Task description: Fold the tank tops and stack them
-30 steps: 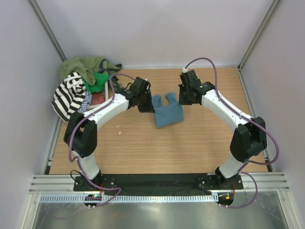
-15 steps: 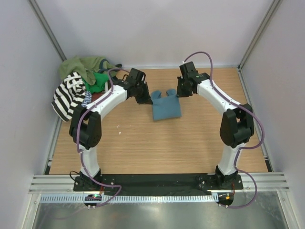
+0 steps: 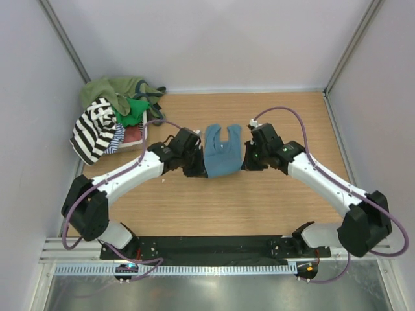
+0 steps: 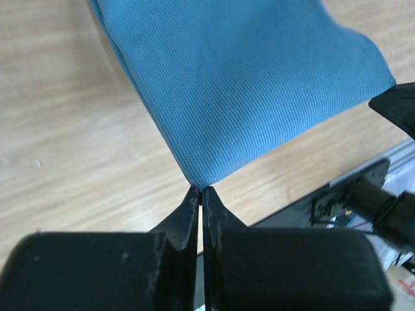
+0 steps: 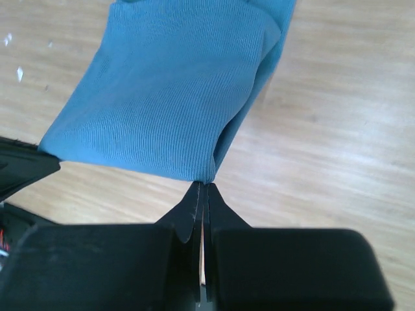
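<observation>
Left gripper and right gripper are each pinched tight on a hem corner of the teal-blue tank top, pulling it taut for folding I guess.

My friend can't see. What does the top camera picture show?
The left gripper and right gripper each pinch a near corner of a teal-blue tank top, holding it spread over the wooden table. A heap of other tops lies at the far left corner.

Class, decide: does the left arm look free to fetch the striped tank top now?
Likely not yet: the left pincer is shut on the teal tank top, though nothing blocks the striped tank top.
</observation>
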You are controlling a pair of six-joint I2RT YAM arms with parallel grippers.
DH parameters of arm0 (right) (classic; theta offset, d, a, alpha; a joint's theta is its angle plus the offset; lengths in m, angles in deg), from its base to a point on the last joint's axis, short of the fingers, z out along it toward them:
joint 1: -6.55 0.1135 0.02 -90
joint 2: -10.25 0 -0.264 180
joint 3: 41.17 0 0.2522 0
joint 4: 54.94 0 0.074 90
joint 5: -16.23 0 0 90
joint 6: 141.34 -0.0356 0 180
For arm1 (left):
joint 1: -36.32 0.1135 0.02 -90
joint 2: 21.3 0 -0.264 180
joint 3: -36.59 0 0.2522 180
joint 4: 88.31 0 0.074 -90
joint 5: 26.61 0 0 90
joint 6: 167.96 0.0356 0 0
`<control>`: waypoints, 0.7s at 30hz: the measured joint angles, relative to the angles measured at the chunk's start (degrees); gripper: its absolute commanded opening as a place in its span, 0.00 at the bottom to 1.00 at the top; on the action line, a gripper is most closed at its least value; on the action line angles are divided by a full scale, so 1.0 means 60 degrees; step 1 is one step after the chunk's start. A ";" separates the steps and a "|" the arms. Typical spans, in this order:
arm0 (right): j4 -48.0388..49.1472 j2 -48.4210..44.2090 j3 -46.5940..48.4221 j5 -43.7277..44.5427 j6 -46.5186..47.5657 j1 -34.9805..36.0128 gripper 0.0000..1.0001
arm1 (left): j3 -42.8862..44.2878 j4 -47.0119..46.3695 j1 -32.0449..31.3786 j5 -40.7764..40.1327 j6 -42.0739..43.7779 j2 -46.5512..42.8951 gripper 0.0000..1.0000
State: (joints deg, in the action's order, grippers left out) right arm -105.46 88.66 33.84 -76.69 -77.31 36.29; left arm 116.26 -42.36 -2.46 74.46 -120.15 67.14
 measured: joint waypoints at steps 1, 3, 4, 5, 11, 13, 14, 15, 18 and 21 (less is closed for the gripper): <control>0.0044 -0.0375 -0.0262 0.0004 -0.0095 0.0182 0.01 | -0.0259 -0.0036 -0.0186 -0.0087 -0.0080 -0.0280 0.00; 0.0040 -0.1060 -0.0834 0.0066 -0.0324 0.0594 0.01 | -0.0794 -0.0084 -0.0576 -0.0295 -0.0226 -0.0776 0.00; 0.0007 -0.1308 -0.1067 0.0091 -0.0444 0.0761 0.01 | -0.1071 -0.0106 -0.0790 -0.0408 -0.0328 -0.0991 0.00; -0.0055 -0.1632 -0.1362 0.0149 -0.0608 0.1038 0.01 | -0.1268 -0.0095 -0.0933 -0.0481 -0.0412 -0.1140 0.00; -0.0459 -0.3322 -0.2667 0.0222 -0.1497 0.1916 0.01 | -0.2339 -0.0073 -0.2171 -0.1144 -0.1147 -0.2208 0.00; -0.0586 -0.3923 -0.2892 0.0255 -0.1785 0.2084 0.01 | -0.2466 -0.0076 -0.2575 -0.1315 -0.1370 -0.2506 0.00; -0.0692 -0.4182 -0.2940 0.0266 -0.1916 0.2160 0.01 | -0.2514 -0.0076 -0.2765 -0.1392 -0.1468 -0.2659 0.00; -0.0772 -0.4419 -0.2965 0.0288 -0.2014 0.2244 0.01 | -0.2546 -0.0076 -0.2962 -0.1483 -0.1581 -0.2794 0.00; -0.1002 -0.4918 -0.2965 0.0324 -0.2280 0.2441 0.01 | -0.2626 -0.0084 -0.3468 -0.1741 -0.1872 -0.3053 0.00; -0.1242 -0.5155 -0.2954 0.0525 -0.2401 0.2528 0.01 | -0.2656 -0.0076 -0.3734 -0.1963 -0.2033 -0.3173 0.00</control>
State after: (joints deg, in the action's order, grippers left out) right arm -112.91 57.73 16.11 -73.54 -91.72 51.46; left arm 100.33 -42.82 -24.86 62.68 -132.35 48.10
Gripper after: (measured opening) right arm 0.026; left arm 0.006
